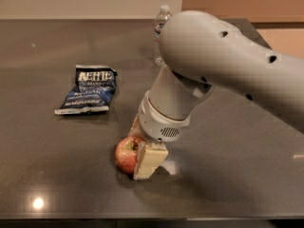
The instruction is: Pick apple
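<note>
The apple (124, 155) is small, round and red with a yellow-green patch. It rests on the dark table (228, 175) near the front edge. My gripper (142, 146) hangs from the big grey arm (213, 65) and is down at table level right at the apple. Its cream-coloured part covers the apple's right side, and a tan part shows just behind the apple. The arm hides the rest of the gripper.
A dark blue chip bag (88, 89) lies flat to the left and behind the apple. A clear water bottle (161, 25) stands at the back, partly hidden by the arm. The table's front edge runs just below the apple.
</note>
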`<state>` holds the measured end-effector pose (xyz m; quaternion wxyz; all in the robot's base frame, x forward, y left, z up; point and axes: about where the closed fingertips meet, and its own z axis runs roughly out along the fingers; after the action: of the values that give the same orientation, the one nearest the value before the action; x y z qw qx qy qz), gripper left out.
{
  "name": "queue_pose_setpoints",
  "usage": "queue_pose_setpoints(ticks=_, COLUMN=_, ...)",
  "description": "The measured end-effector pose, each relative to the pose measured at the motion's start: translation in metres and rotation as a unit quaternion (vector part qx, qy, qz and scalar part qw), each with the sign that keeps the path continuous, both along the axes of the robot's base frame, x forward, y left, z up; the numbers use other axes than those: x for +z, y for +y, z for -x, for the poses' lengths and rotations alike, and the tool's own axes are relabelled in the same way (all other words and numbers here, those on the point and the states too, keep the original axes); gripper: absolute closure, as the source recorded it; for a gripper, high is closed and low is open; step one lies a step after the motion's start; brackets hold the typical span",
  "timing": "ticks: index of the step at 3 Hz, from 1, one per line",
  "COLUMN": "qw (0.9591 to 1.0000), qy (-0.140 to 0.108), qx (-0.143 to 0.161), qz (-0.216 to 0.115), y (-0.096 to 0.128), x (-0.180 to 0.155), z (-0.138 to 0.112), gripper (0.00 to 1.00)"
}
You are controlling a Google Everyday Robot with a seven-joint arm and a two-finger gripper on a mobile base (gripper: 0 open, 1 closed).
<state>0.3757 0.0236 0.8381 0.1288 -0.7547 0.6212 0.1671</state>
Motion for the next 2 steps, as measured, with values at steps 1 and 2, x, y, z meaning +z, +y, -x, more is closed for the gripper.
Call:
queue_pose_setpoints(ticks=1, qw=0.9998, qy=0.018, qx=-0.011, qz=0.003, y=-0.002, x=0.004, z=-0.005, gripper=0.64)
queue_pose_setpoints(ticks=2, qw=0.9993, qy=0.026, qx=-0.027, qz=-0.004, y=-0.008, x=0.022, z=-0.020, gripper=0.88)
